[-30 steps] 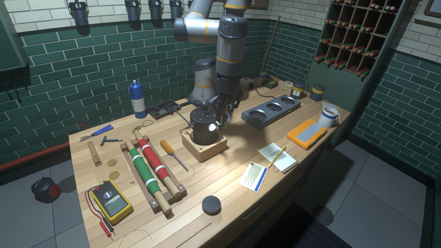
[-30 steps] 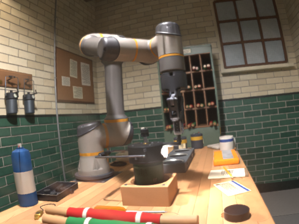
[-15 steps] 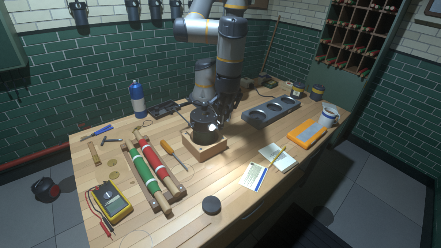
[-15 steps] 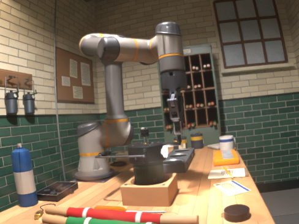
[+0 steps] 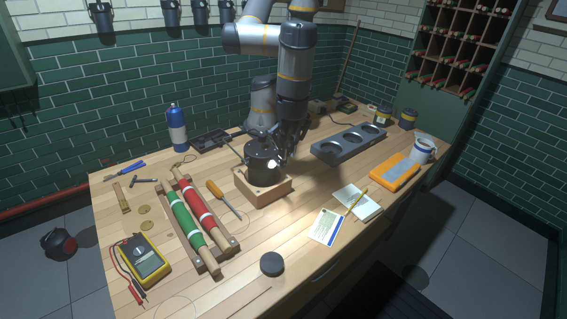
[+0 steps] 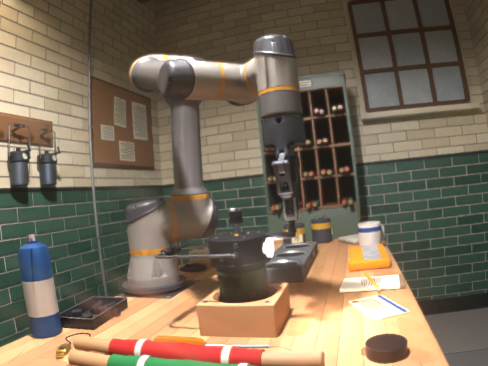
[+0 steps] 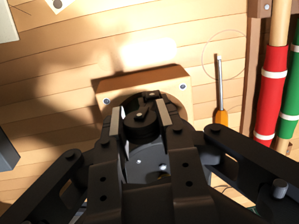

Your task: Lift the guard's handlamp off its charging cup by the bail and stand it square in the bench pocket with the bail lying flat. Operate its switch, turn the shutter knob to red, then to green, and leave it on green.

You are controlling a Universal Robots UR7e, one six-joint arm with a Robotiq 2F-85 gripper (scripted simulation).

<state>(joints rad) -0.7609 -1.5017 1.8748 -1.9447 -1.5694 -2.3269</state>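
The handlamp [image 5: 261,166] stands in the wooden bench pocket [image 5: 263,186], its lower body hidden inside the block and much of its top hidden by my gripper in the wrist camera. Its lens [image 5: 272,164] glows white, throwing a bright patch on the bench. The bail [image 6: 195,256] lies flat, sticking out toward the arm's base. My gripper [image 7: 140,117] is down on top of the lamp, and its two finger pads are closed on either side of the round black shutter knob [image 7: 140,124].
The grey charging tray [image 5: 349,143] with three empty cups lies right of the lamp. A screwdriver [image 5: 222,197] and the red and green rolled flags [image 5: 194,210] lie to the left. A notepad [image 5: 357,202], orange box [image 5: 394,171] and mug [image 5: 422,147] sit further right.
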